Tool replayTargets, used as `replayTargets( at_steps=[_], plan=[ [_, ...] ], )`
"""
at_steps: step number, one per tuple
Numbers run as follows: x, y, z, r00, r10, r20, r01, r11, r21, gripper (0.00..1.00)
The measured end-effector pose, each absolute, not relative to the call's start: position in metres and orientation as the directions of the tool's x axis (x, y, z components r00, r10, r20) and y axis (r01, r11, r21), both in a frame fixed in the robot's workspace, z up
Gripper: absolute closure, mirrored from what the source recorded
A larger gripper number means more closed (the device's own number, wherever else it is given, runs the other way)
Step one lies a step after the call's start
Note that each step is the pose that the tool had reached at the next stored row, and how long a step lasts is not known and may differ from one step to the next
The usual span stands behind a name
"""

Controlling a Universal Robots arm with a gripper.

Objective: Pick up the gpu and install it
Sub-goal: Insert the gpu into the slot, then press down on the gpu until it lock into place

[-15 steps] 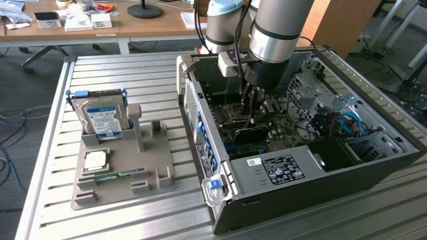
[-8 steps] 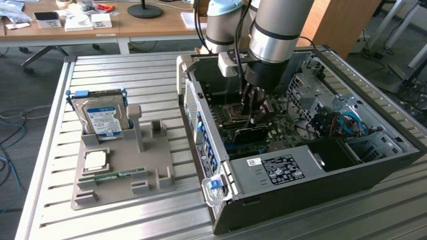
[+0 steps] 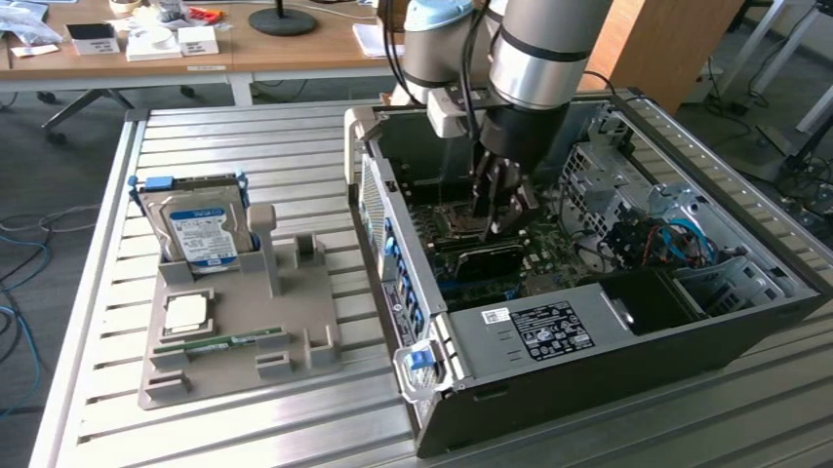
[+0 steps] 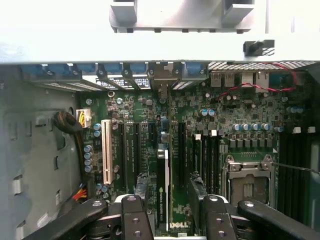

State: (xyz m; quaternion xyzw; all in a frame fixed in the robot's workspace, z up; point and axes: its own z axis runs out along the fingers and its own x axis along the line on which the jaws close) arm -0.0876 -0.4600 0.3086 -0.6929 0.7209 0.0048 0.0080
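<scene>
we see the gpu (image 4: 163, 187) in the lower middle of the wrist view as a thin card standing on edge, its narrow dark edge with a pale strip running vertically through the frame. it sits upright in a slot among the parallel expansion slots of the green board, with its upper end pointing toward the row of blue clips. in the exterior view we see the gpu (image 3: 485, 257) as a dark flat slab near the centre of the frame, inside the open case.
</scene>
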Motion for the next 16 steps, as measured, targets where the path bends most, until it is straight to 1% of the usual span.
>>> replayTargets(
  at_steps=[3, 16],
  plan=[
    [-0.0876, -0.46, 0.3128, -0.04, -0.999, -0.018, -0.999, 0.04, -0.004, 0.54],
    [-0.0876, -0.46, 0.3131, -0.04, -0.999, -0.018, -0.999, 0.04, -0.004, 0.54]
  ],
)
